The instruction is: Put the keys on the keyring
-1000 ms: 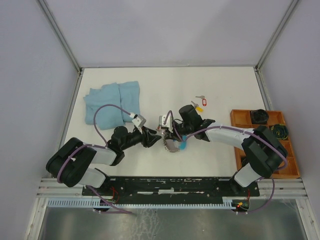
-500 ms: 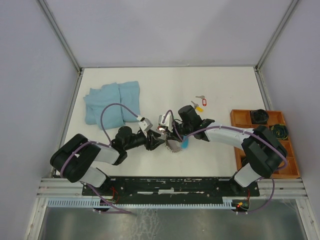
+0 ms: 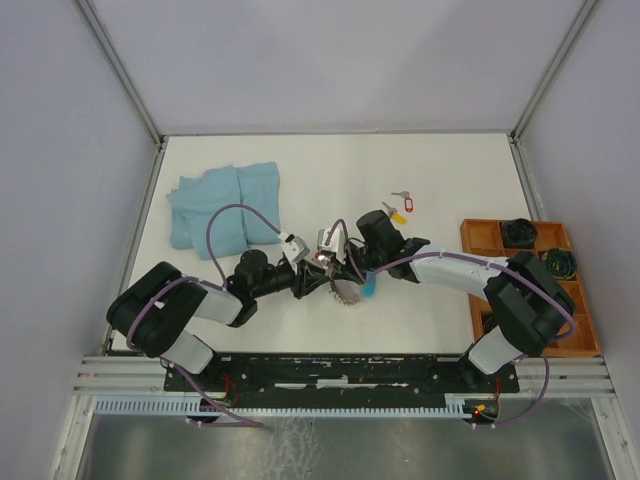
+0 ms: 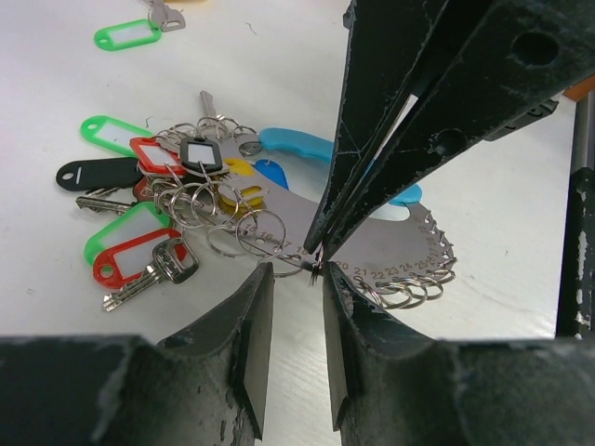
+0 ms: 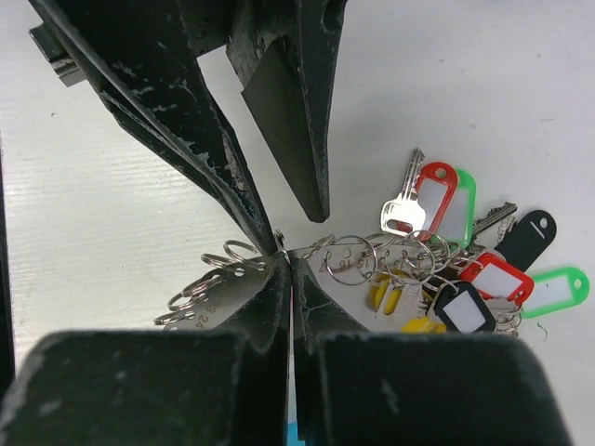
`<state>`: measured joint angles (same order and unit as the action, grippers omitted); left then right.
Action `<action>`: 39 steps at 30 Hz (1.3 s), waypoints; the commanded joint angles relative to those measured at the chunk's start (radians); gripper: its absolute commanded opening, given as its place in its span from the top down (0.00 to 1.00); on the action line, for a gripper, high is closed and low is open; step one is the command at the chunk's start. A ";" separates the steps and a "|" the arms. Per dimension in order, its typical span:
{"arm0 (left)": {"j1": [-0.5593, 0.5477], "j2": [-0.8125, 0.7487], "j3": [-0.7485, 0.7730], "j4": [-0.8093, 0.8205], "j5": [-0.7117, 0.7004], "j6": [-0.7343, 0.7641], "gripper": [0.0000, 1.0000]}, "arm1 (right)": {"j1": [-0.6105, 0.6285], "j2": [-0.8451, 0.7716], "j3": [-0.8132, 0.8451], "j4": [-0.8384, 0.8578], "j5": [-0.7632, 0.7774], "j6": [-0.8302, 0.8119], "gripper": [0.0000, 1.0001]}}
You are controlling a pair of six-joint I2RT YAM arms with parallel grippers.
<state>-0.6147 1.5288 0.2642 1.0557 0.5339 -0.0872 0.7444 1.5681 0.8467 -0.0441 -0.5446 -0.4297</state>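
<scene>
Now, left claw (image 4: 296, 279) narrower, drawn nearer right claw (image 5: 286, 265)

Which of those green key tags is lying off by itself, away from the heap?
The green tag at the upper left of the left wrist view, lying clear of the rest; the other two green tags sit tangled in the heap.

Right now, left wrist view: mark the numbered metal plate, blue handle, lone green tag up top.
numbered metal plate (image 4: 398, 242), left wrist view, flat face above numbers
blue handle (image 4: 296, 146), left wrist view, left end
lone green tag (image 4: 128, 35), left wrist view, white label centre
</scene>
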 commanded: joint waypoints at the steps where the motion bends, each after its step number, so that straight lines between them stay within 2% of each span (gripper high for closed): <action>1: -0.005 0.016 0.034 0.041 0.049 0.069 0.66 | 0.004 -0.047 0.006 0.075 -0.053 0.020 0.99; 5: -0.009 0.031 0.046 0.042 0.068 0.064 0.69 | 0.005 -0.041 0.006 0.080 -0.060 0.023 0.99; 7: -0.010 0.039 0.052 0.042 0.072 0.066 0.77 | 0.005 -0.036 0.008 0.077 -0.062 0.021 0.99; 10: -0.010 0.045 0.056 0.046 0.077 0.067 0.96 | 0.004 -0.036 0.007 0.072 -0.074 0.015 0.96; 11: -0.010 0.044 0.053 0.052 0.077 0.067 0.97 | 0.004 -0.038 0.006 0.073 -0.075 0.015 0.93; 15: -0.010 0.046 0.022 0.144 0.066 0.049 0.97 | -0.037 -0.079 -0.021 0.119 -0.096 0.079 0.82; 18: -0.010 0.086 -0.010 0.284 0.058 -0.002 0.97 | -0.094 -0.108 -0.067 0.210 -0.139 0.153 0.71; 21: -0.010 0.161 -0.031 0.447 0.057 -0.068 0.97 | -0.120 -0.110 -0.087 0.243 -0.177 0.164 0.64; 24: -0.010 0.220 -0.046 0.609 0.058 -0.113 0.97 | -0.136 -0.096 -0.094 0.252 -0.213 0.153 0.63; 26: -0.010 0.239 -0.053 0.658 0.057 -0.124 0.97 | -0.145 -0.082 -0.099 0.254 -0.228 0.134 0.63; 39: -0.011 0.235 -0.063 0.674 0.060 -0.109 0.97 | -0.157 0.008 -0.087 0.217 -0.351 0.008 0.62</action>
<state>-0.6197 1.7737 0.2077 1.5066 0.5945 -0.1902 0.5926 1.5673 0.7547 0.1509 -0.8188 -0.3717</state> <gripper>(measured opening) 0.043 0.376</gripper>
